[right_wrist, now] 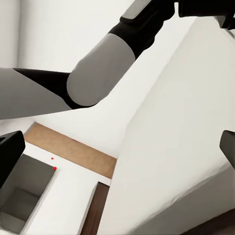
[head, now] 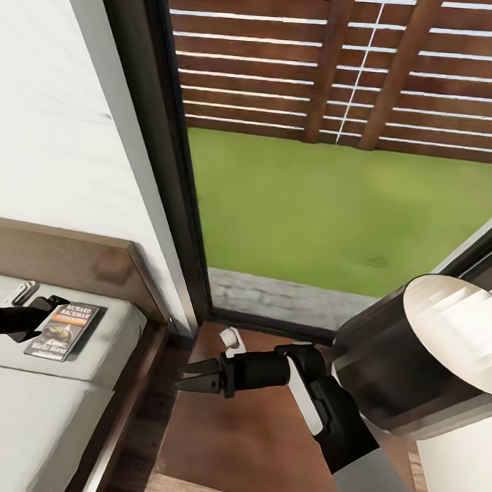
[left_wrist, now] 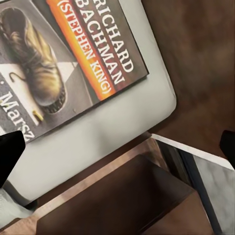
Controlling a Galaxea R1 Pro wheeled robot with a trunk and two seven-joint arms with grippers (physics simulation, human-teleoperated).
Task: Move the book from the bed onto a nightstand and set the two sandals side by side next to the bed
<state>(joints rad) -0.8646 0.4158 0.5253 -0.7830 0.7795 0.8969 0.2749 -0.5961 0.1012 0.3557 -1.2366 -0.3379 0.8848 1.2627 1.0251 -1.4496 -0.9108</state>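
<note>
Book [head: 63,330]: on bed [head: 18,407], not moved. Left claw [head: 42,308] beside it, released. Right claw [head: 188,377] open, empty. Sandals: unplaced.

"RICHARD BACHMAN (STEPHEN KING)" on book [left_wrist: 63,58] cover

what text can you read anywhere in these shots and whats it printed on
"RICHARD BACHMAN": white capitals across the top of the book cover.
"(STEPHEN KING)": white on the cover's orange strip.
"Marsz": partial white word beside the boot picture, cut off by the frame edge.
In the head view, the book's lower lines are too blurred to read.
</note>
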